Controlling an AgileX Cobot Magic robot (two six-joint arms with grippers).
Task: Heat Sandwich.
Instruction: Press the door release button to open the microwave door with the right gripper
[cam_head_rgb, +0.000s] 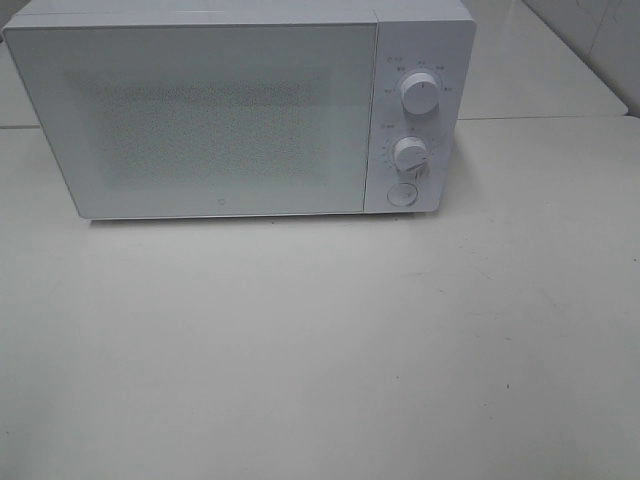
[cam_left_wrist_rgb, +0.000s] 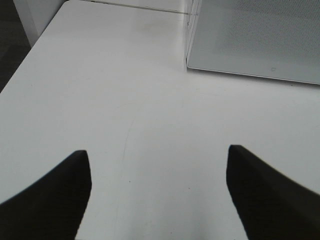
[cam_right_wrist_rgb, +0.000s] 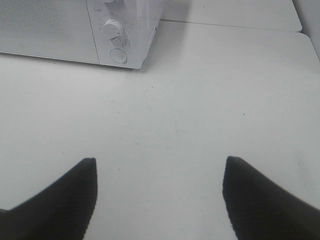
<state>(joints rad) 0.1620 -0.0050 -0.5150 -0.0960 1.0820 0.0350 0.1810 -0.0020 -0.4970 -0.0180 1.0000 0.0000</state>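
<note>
While my left hand (cam_left_wrist_rgb: 157, 150) and right hand (cam_right_wrist_rgb: 160, 159) hover spread and empty over the worktop (cam_head_rgb: 320, 350), I see the sandwich nowhere, so which arm sits nearer I can't tell.

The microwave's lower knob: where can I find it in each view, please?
Exterior high: lower knob, right of the microwave door, above the round button.
Left wrist: not in view.
Right wrist: lower knob, next to the round button.
Shared landmark: the microwave door, in all three.
</note>
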